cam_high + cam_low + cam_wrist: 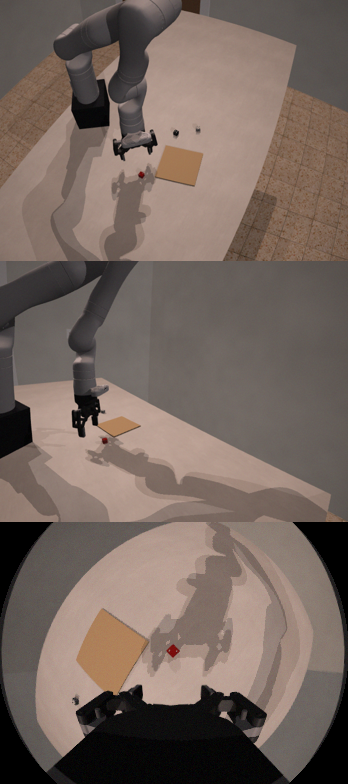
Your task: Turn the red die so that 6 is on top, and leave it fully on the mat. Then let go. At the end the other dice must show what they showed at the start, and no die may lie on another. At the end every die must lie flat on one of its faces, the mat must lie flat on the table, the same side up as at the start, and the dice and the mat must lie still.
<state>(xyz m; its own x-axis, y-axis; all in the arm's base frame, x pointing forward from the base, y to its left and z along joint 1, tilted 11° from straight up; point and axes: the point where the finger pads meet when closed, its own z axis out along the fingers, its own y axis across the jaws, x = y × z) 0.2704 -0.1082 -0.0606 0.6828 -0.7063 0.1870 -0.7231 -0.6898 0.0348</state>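
Observation:
The red die lies on the table beside the mat, off its edge, in the gripper's shadow. In the wrist view its upper face seems to show two pale pips; the rest are too small to read. The tan mat lies flat with nothing on it. My gripper is open and empty, pointing down above the table, higher than the red die and not touching it.
A black die and a white die lie apart on the table beyond the mat, on the side away from the red die. The black die is hidden in the exterior view. The robot's black base block stands at the table's side.

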